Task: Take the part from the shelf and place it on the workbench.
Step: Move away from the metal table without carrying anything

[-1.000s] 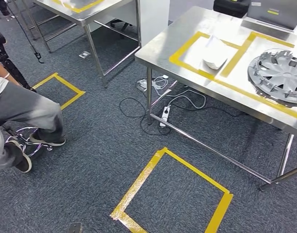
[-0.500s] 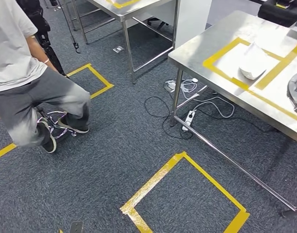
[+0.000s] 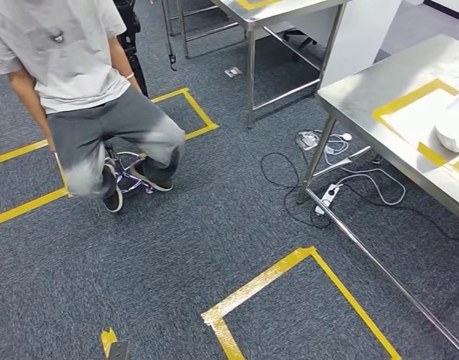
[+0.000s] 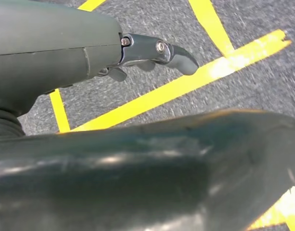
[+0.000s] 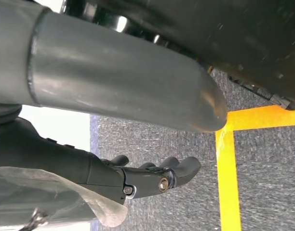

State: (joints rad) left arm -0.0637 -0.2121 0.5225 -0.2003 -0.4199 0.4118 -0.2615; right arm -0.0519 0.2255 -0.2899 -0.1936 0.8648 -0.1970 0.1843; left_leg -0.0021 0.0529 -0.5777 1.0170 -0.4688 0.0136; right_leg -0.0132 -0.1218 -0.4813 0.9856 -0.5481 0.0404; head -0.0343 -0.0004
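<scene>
While over carpet, left robot hand [image 4: 153, 53] (fingers extended), empty.

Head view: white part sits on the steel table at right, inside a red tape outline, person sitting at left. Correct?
Not quite: the tape outline is yellow, not red, as the head view shows. The rest holds: the white part sits on the steel table at right, and the person sits at left.
</scene>
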